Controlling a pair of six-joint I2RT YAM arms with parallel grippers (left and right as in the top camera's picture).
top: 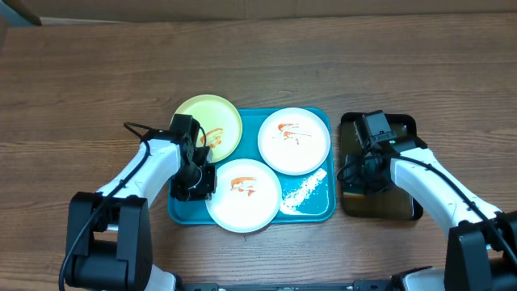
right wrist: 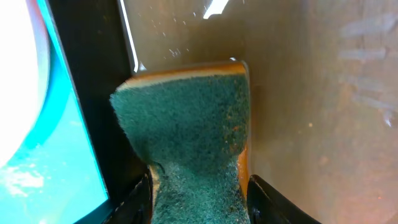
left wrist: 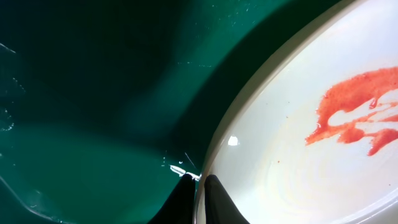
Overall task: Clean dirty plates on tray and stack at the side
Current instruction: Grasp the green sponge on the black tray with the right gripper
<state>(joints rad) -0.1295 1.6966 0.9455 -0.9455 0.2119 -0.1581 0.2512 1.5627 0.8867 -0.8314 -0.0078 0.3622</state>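
Observation:
Three dirty plates lie on the teal tray (top: 319, 212). A pale yellow-green plate (top: 203, 115) is at the back left, a white plate (top: 294, 141) at the back right, and a white plate (top: 244, 196) at the front. All carry orange-red sauce smears. My left gripper (top: 196, 183) is shut on the left rim of the front white plate (left wrist: 298, 162), one finger on each side of the rim (left wrist: 199, 184). My right gripper (top: 361, 168) is over the black tray and part open around a green-and-orange sponge (right wrist: 186, 118).
The narrow black tray (top: 404, 206) stands right of the teal tray, and its wet brownish floor (right wrist: 311, 93) lies under the sponge. White foam (top: 304, 191) streaks the teal tray's front right. Bare wooden table (top: 97, 81) surrounds both trays.

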